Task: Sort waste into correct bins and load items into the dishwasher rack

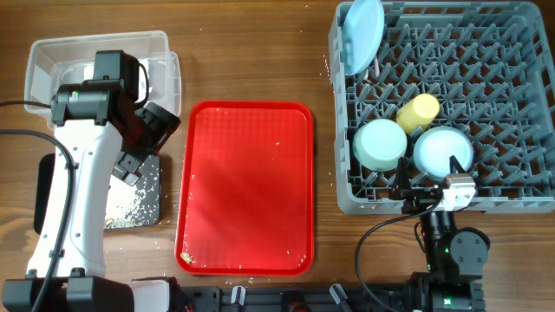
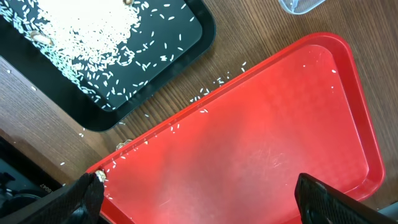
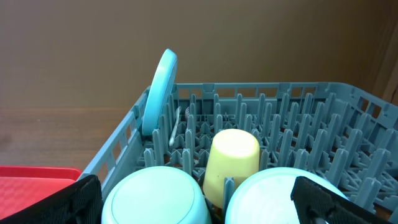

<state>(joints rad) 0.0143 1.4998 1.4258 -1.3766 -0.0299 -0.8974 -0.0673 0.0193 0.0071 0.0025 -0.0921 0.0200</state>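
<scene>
The grey dishwasher rack (image 1: pixel 486 78) holds a light blue plate (image 1: pixel 362 35) on edge, an upturned yellow cup (image 1: pixel 418 113), a mint green bowl (image 1: pixel 380 143) and a light blue bowl (image 1: pixel 442 149). My right gripper (image 3: pixel 196 208) is open at the rack's near edge, its fingers (image 3: pixel 68 202) near both bowls (image 3: pixel 155 196) and holding nothing. Rice crumbs cover the black tray (image 2: pixel 186 37). My left gripper (image 2: pixel 199 202) hangs open and empty near the red tray's (image 2: pixel 267 124) left edge, and a beige scrap (image 2: pixel 99 177) lies in the tray's corner. The clear tub (image 1: pixel 52 61) sits at the far left, partly hidden by the arm.
Loose rice grains lie on the wood between the black tray and the red tray. A small brown scrap (image 1: pixel 186 256) sits at the red tray's near left corner. A thin white utensil (image 3: pixel 176 124) stands among the pegs beside the plate (image 3: pixel 158 93).
</scene>
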